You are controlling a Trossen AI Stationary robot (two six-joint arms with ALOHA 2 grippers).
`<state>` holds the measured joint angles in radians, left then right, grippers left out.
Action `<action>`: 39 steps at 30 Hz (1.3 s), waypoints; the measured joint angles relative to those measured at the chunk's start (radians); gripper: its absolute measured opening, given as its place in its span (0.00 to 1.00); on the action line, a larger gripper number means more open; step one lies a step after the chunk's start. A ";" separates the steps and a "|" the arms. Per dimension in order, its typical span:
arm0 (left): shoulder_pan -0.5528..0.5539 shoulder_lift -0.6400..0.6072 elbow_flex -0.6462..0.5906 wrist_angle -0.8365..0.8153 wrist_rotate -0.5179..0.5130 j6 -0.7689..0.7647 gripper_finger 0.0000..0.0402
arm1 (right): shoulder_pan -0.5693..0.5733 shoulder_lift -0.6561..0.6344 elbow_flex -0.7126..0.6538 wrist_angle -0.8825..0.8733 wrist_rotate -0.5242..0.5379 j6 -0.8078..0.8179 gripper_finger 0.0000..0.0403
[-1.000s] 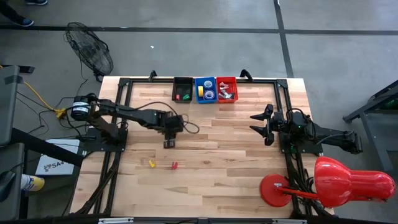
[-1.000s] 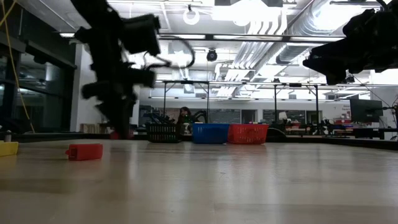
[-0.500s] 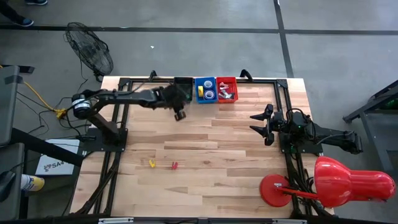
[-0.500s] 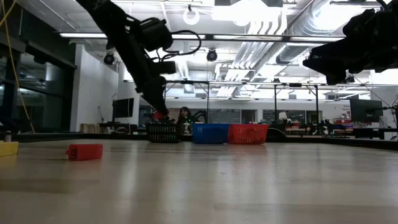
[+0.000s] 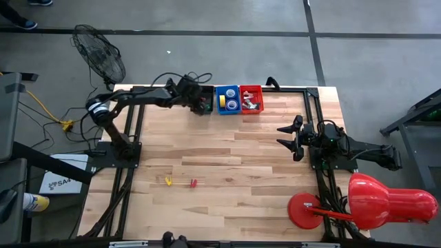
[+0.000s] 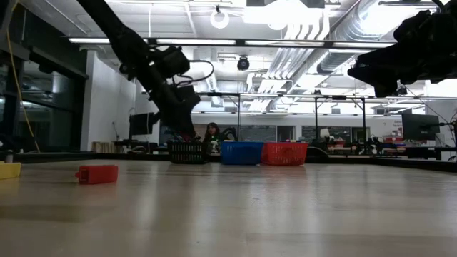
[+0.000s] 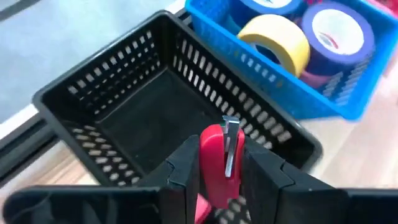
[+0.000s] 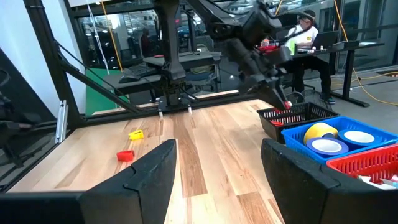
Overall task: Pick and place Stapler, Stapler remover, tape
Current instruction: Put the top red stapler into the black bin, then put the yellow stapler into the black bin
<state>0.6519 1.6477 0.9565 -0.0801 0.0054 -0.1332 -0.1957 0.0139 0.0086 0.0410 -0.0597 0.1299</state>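
The left gripper (image 7: 219, 177) is clamped on a small red stapler, its metal part showing between the two dark fingers, and it hangs just above the open black basket (image 7: 93, 93), over the near wall rather than the middle. A second ago this arm was low over the middle of the table; half a second ago it was halfway to the bins; now the high view shows the left gripper (image 5: 196, 98) reaching right over the black basket (image 5: 202, 91) at the far edge of the table, so the carry looks essentially finished and only the release seems to remain. Just beside the black basket stands the blue bin (image 7: 348, 93), already holding a yellow tape roll (image 7: 277, 38) and blue-rimmed rolls, and next to that the red bin (image 5: 251, 99) with something pale in it. A red piece (image 5: 193, 183) and a yellow piece (image 5: 168, 181) lie on the wooden table (image 5: 234, 179) well apart from the bins, unmoved across the frames; they are too small to identify, but they may be what is left to collect. The right gripper (image 5: 294, 140) waits near the right edge of the table, its fingers spread and empty, in the same pose throughout.
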 joint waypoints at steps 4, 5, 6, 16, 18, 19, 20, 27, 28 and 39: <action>0.003 0.028 0.000 0.056 -0.006 -0.073 0.22 | 0.000 0.000 0.000 0.000 0.000 0.000 0.56; 0.003 0.032 0.000 0.061 -0.023 -0.087 0.22 | 0.000 0.000 0.000 0.000 0.000 0.000 0.56; 0.003 0.034 0.000 0.057 -0.039 -0.101 0.22 | 0.000 0.000 0.000 0.000 0.000 0.000 0.56; 0.003 0.034 0.000 0.044 -0.098 -0.134 0.26 | 0.000 0.000 0.000 0.000 0.000 0.000 0.56; 0.003 0.034 0.000 0.032 -0.098 -0.134 0.29 | 0.000 0.000 0.000 0.000 0.000 0.000 0.56; 0.003 0.034 0.000 0.021 -0.098 -0.134 0.31 | 0.000 0.000 0.000 0.000 0.000 0.000 0.56; 0.003 0.034 0.000 0.009 -0.098 -0.134 0.32 | 0.000 0.000 0.000 0.000 0.000 0.000 0.56; 0.003 0.034 0.000 -0.004 -0.084 -0.129 0.41 | 0.000 0.000 0.000 0.000 0.000 0.000 0.56; 0.003 0.034 0.000 -0.004 -0.084 -0.128 0.42 | 0.000 0.000 0.000 0.000 0.000 0.000 0.56; 0.003 0.003 0.037 -0.044 0.059 0.077 0.44 | 0.000 0.000 0.000 0.000 0.000 0.000 0.56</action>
<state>0.6544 1.6508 0.9940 -0.1246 0.0645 -0.0566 -0.1957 0.0139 0.0086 0.0410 -0.0595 0.1301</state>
